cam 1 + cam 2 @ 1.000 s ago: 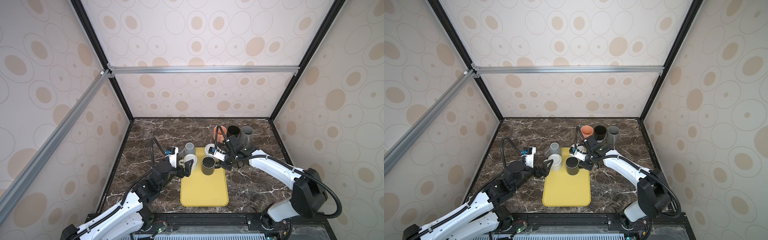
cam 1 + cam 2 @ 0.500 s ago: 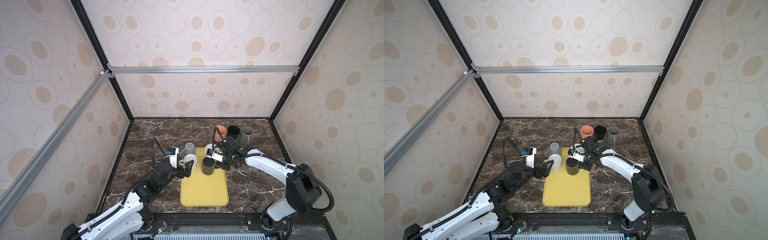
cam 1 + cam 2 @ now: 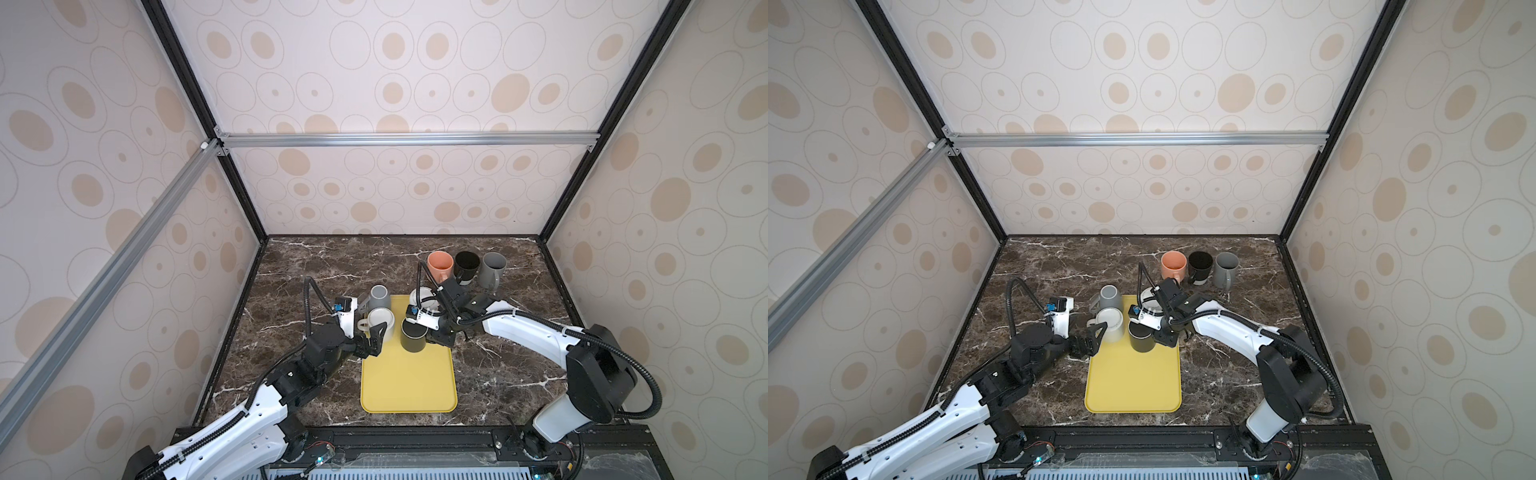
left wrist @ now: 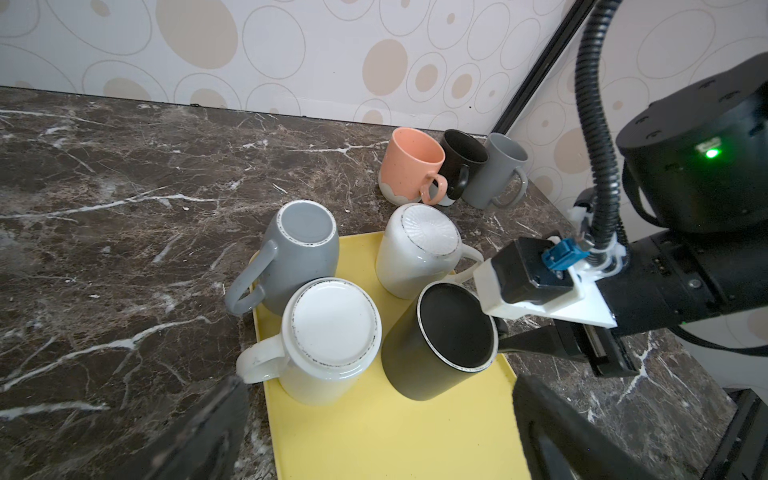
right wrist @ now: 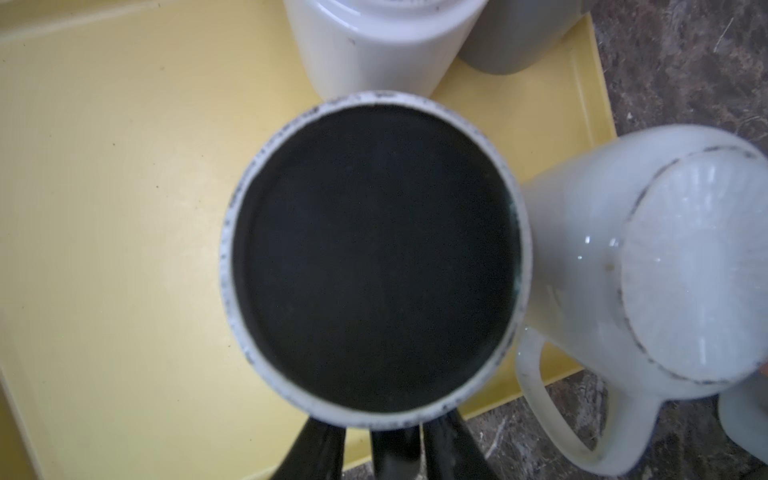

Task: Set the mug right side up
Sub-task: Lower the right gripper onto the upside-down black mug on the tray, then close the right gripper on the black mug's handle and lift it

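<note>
**mugwatcher:** Four mugs are sitting bottom-up on the yellow tray (image 3: 407, 386). The one that matters is the black mug (image 3: 413, 338), upside down at the tray's right edge with its base facing up. In both top views the right gripper (image 3: 434, 337) is tucked against its right side.

**benchrat:** yeah, the right wrist view shows it better. The pale-rimmed base fills the middle, and the handle (image 5: 392, 457) pokes out between the two dark fingers (image 5: 316, 453). They're in close on either side with thin slivers of yellow between. Honestly can't tell if they're pinching it or just flanking it.

**mugwatcher:** and the left gripper (image 4: 380, 386)?

**benchrat:** jaws spread wide, nothing in them. It's high by the tray's left edge, pointed at the plain white mug (image 4: 328, 332), which stands just beside the black one. Past those are the upside-down grey mug (image 4: 305, 245) at the tray's far left corner and the ribbed-base white mug (image 4: 424, 249) at the far right one.

**mugwatcher:** plus three standing upright in a row on the marble behind the tray: peach mug (image 3: 440, 262), upright black mug (image 3: 466, 264), upright grey mug (image 3: 492, 268).
</note>
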